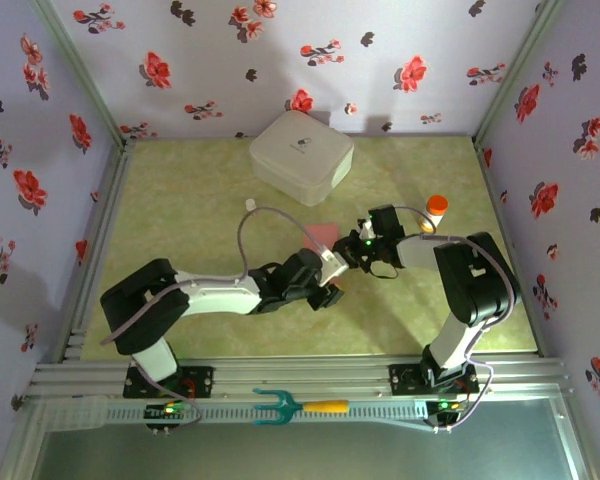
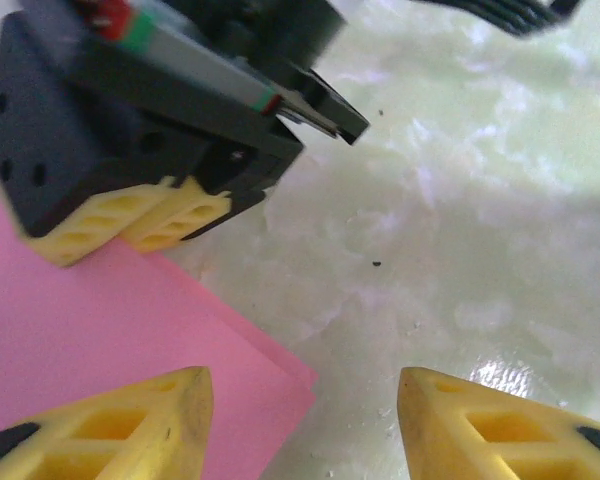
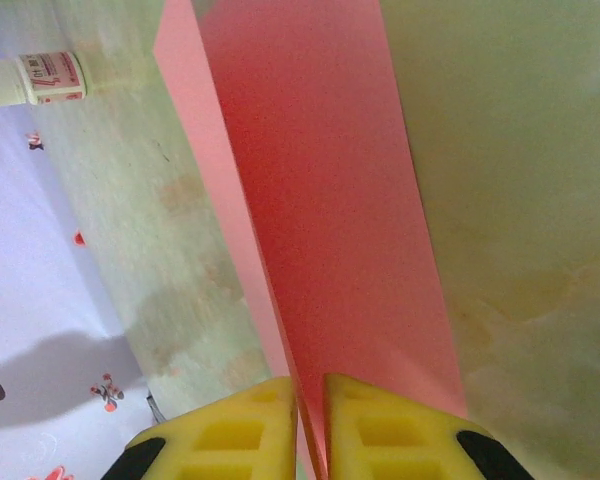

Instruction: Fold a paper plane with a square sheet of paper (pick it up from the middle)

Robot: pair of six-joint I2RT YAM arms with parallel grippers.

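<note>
Judging from how things lie, the chief risk is that the square sheet of paper (image 3: 320, 200) is creased askew or torn. It is pinched at one edge by the right tool (image 3: 310, 400), whose yellow pads (image 3: 370, 425) are closed tight on it, and the paper is seen to rise in a ridge running away from the pads, with a paler strip beside the redder middle. Should that tool be drawn sideways while the rest of the sheet drags on the worktop (image 1: 180, 200), a crooked fold could be set, or the thin paper could slip out of the pinch. The left tool (image 2: 305, 425) is spread wide and has hold of nothing. One finger (image 2: 130, 425) hangs over a corner of the sheet and the other over bare worktop, so a closing there might catch the corner alone or miss it. The two tools are very near each other at the middle of the worktop, and a knock between them is to be feared if either is moved carelessly. No plane shape is yet to be made out. A white rounded box (image 1: 300, 150) stands just behind the sheet, and an orange-capped bottle (image 1: 436, 208) close beside the right arm (image 1: 475, 285) could be toppled by a swing. A teal hand fork (image 1: 300, 405) lies on the front rail (image 1: 280, 375), well apart and in the way of nothing.
</note>
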